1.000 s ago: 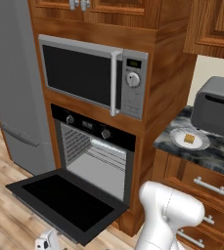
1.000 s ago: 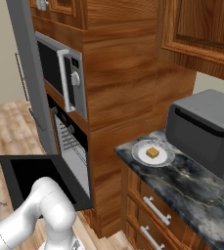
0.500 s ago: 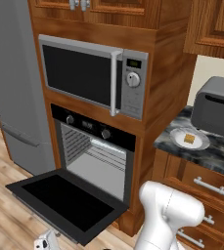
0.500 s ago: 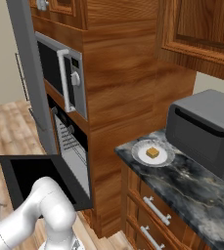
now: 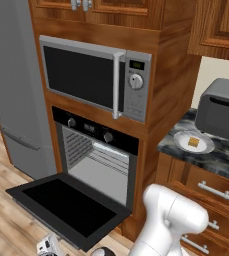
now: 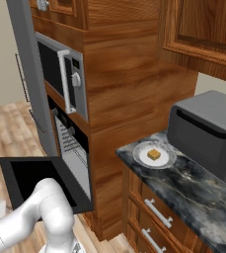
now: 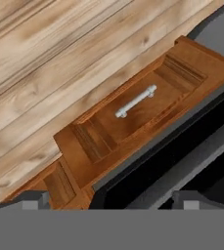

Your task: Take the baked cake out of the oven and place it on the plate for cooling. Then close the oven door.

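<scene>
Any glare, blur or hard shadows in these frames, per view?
Left base view: flat even render, no glare on the oven door; the cake on the plate is small but sharp. Right base view: soft highlights on the marble counter, no blur. Hand view: slightly soft, wood grain smeared, fingertips dim.

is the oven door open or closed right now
Open. The oven door hangs folded down flat, leaving the oven cavity and wire racks exposed.

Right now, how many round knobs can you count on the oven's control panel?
2: on the oven, a left knob and a right knob, either side of the small display. None looks hidden.
</scene>
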